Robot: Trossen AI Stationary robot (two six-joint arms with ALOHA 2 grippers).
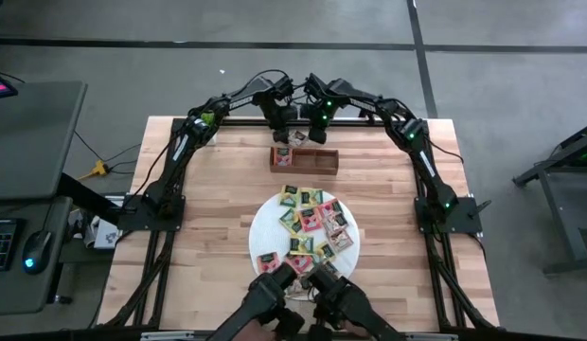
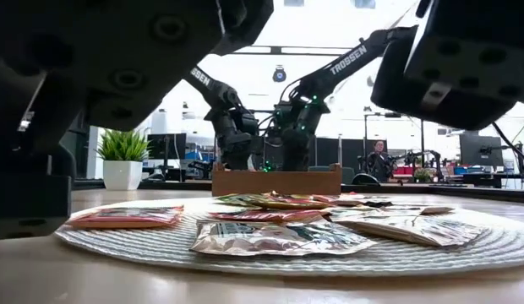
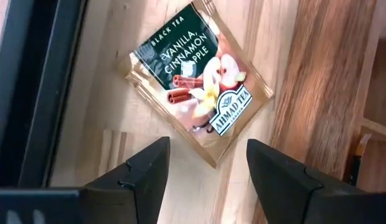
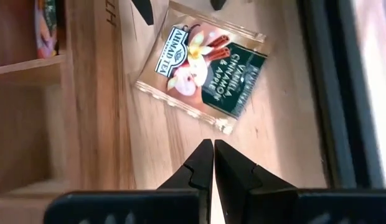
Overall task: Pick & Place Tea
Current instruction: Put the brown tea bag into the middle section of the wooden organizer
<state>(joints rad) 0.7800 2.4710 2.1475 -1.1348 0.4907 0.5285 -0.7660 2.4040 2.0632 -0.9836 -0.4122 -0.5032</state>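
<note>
One dark green and tan tea packet (image 3: pixel 199 78) (image 4: pixel 202 65) lies flat on the wood at the table's far edge (image 1: pixel 298 139), just behind the brown wooden tray (image 1: pixel 305 158). My left gripper (image 3: pixel 208 143) hangs open above it, a finger on either side of the packet's near corner, not touching it. My right gripper (image 4: pixel 213 142) is shut and points at the same packet from the other side, a little short of it. Several more packets (image 1: pixel 311 225) in red, pink, green and yellow lie spread on the round white mat (image 1: pixel 265 220).
The tray's wall (image 3: pixel 324 81) (image 4: pixel 87 93) stands right beside the lone packet, and a black rail (image 4: pixel 333 81) runs along the table's far edge on the other side. One tray compartment holds a packet (image 4: pixel 45 28). Bare wood lies left and right of the mat.
</note>
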